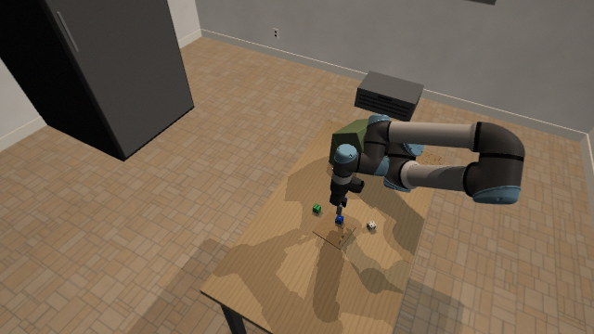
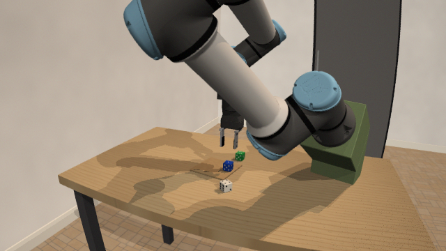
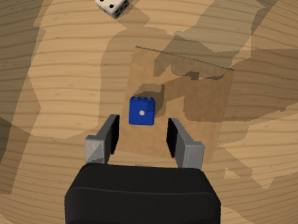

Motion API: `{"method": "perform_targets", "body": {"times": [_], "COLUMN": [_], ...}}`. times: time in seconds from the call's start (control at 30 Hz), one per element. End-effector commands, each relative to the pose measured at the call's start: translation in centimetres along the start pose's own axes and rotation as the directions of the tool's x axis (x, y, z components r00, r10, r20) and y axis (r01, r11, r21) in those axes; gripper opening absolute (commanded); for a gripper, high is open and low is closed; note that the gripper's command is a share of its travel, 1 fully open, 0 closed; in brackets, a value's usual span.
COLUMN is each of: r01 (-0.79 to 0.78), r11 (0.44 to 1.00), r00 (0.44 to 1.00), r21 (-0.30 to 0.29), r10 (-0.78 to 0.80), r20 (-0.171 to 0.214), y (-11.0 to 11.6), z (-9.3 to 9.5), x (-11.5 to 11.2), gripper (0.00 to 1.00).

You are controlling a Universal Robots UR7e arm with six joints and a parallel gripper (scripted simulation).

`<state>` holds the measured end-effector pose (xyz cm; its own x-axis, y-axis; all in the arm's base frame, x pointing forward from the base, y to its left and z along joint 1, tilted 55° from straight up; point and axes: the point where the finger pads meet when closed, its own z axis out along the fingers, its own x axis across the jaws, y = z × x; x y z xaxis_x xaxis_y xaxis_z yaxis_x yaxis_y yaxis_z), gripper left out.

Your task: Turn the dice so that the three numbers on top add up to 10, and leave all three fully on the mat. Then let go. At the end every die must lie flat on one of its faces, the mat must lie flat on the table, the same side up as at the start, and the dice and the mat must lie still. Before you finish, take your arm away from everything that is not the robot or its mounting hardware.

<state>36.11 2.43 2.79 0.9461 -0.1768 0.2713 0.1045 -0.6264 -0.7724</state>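
A matt wooden tabletop point(image 2: 348, 223) with fine straight grain carries a thin, flat, tan mat point(image 3: 220, 96). Three smooth dice, blue point(image 2: 228, 165), green point(image 2: 240, 155) and white point(image 2: 226, 185), look like plastic. The claw point(image 2: 228, 139) has a matt black body and dull grey metal-looking fingers.

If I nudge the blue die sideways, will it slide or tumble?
Probably slide: the blue die is a flat-faced cube resting on the thin mat. A high push might tip it over. The mat may shift too.
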Motion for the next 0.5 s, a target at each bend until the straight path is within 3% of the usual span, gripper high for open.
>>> {"method": "perform_targets", "body": {"times": [0.0,0.03,0.07,0.47], "r01": [0.000,0.000,0.000,0.000], "r11": [1.000,1.000,1.000,1.000], "r00": [1.000,1.000,1.000,1.000], "r21": [0.001,0.001,0.001,0.001], "r10": [0.000,0.000,0.000,0.000], "r20": [0.001,0.001,0.001,0.001], "y": [-0.07,-0.07,-0.07,-0.07], "z": [-0.58,-0.59,-0.59,-0.59], "x": [-0.07,-0.07,-0.07,-0.07], "gripper": [0.87,0.87,1.00,1.00]}}
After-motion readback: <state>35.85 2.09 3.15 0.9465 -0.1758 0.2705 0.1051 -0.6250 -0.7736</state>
